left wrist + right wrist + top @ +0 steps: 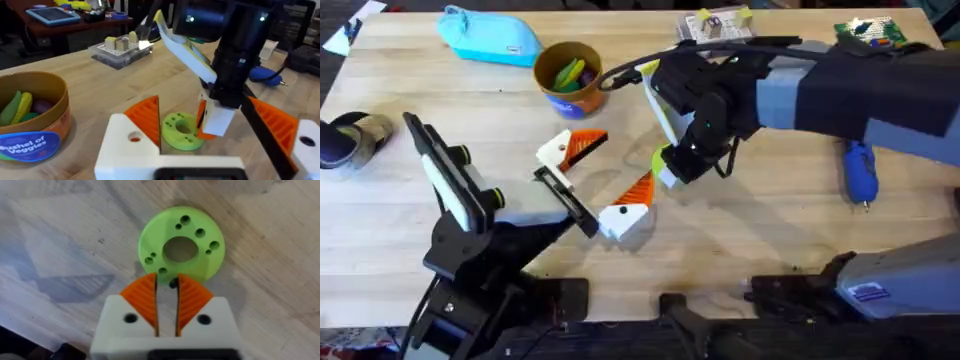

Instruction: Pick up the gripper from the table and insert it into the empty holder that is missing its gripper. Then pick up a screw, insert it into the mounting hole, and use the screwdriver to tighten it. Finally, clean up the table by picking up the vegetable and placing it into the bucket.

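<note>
The holder [455, 190] is my left arm's black stand, with a white body and a thin crossbar [565, 198]. The gripper [570, 150] [125, 150], a white block with a broad orange wedge, sits at one end of the crossbar. A slimmer orange piece [628, 208] sits at the other end. Together they form my left gripper [605, 172], which is open wide. A green disc lies flat on the table [770, 220]. My right gripper [166, 292] is at the disc's rim, partly open and holding nothing. The screwdriver [860, 170] lies at the right. The bucket [570, 75] stands at the back.
A light-blue pouch [490, 35] lies at the back left. A clear parts box [715, 25] and a green board [870, 32] are at the back right. A dark roll [345, 140] is at the left edge. The bucket [30, 125] holds toy vegetables.
</note>
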